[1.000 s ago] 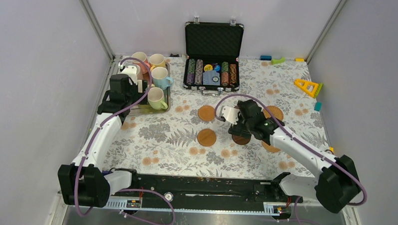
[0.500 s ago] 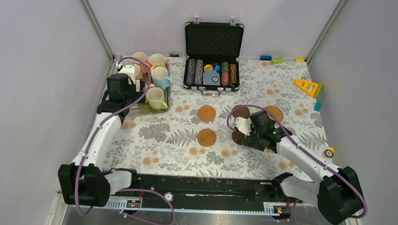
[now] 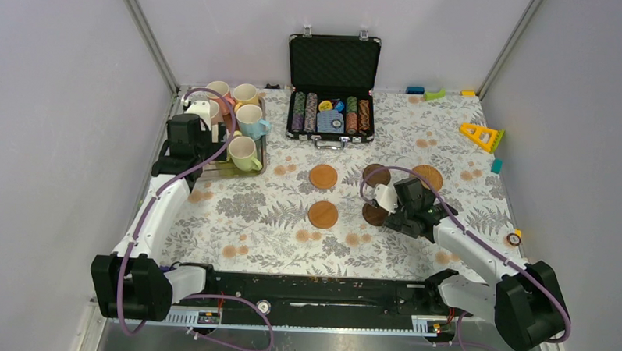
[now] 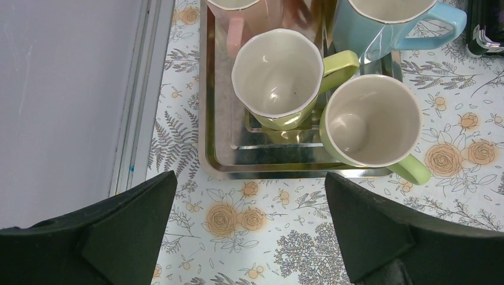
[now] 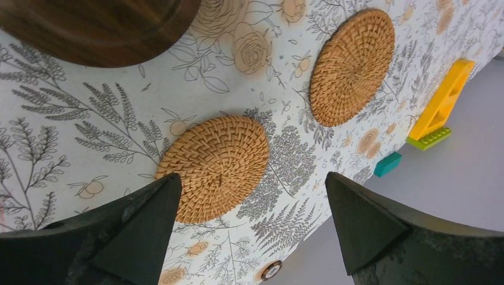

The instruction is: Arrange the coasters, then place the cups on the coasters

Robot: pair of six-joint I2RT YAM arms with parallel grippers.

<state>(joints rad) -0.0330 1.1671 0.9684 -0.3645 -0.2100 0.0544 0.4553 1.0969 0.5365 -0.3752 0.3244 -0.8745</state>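
Observation:
Several pastel cups [image 3: 243, 122] stand packed on a silver tray [image 4: 214, 160] at the far left. In the left wrist view a yellow-green cup [image 4: 276, 74] and a light green cup [image 4: 371, 122] are nearest. My left gripper [image 4: 249, 174] [image 3: 185, 159] hangs open just in front of the tray's near edge, holding nothing. Two orange-brown coasters [image 3: 323, 176] [image 3: 323, 214] lie mid-table, with dark wood coasters [image 3: 377, 175] [image 5: 101, 24] and a woven coaster [image 3: 427, 176] to their right. My right gripper [image 3: 416, 218] [image 5: 251, 178] is open above another woven coaster [image 5: 214, 166], empty.
An open black case of poker chips [image 3: 331, 114] stands at the back centre. A yellow toy triangle [image 3: 481, 135] and small blocks lie at the far right. A loose chip [image 3: 512, 239] sits near the table's right edge.
My right arm has swung right and toward the near edge, uncovering the far dark wood coaster; its jaws stayed open. The left arm and the cups have not moved.

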